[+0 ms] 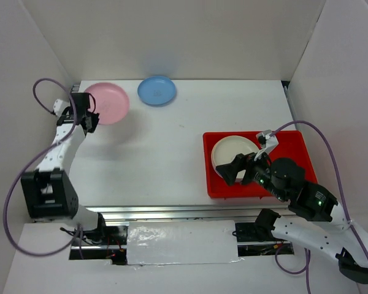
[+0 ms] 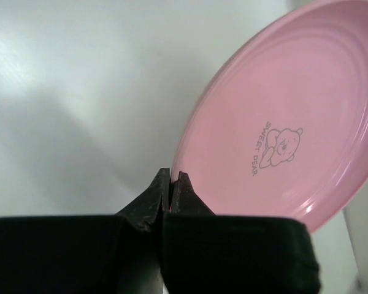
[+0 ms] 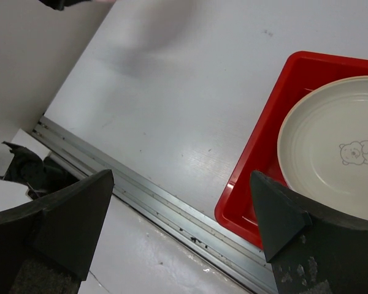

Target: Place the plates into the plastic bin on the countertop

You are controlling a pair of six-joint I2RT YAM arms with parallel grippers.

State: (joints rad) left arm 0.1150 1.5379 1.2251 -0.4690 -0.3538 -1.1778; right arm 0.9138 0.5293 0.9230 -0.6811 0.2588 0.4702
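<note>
Pinching the pink plate [image 2: 294,122] by its thin rim, my clenched left hand [image 2: 172,185] may let it slip on lifting; right hand [image 3: 181,193] hangs released.

Left end effector [image 2: 172,184] pinched shut, arm extended forward; right end effector [image 3: 181,180] spread wide, pointing left.

You can see the pink plate [image 2: 294,122] is smooth, glossy plastic, while the cream plate [image 3: 331,153] looks more satin. The red bin [image 3: 251,165] is shiny moulded plastic. The countertop [image 3: 190,92] is matt white and its rail [image 3: 159,205] is brushed metal. The right gripper [image 3: 181,177] has dull black fingers [image 3: 73,214].
</note>
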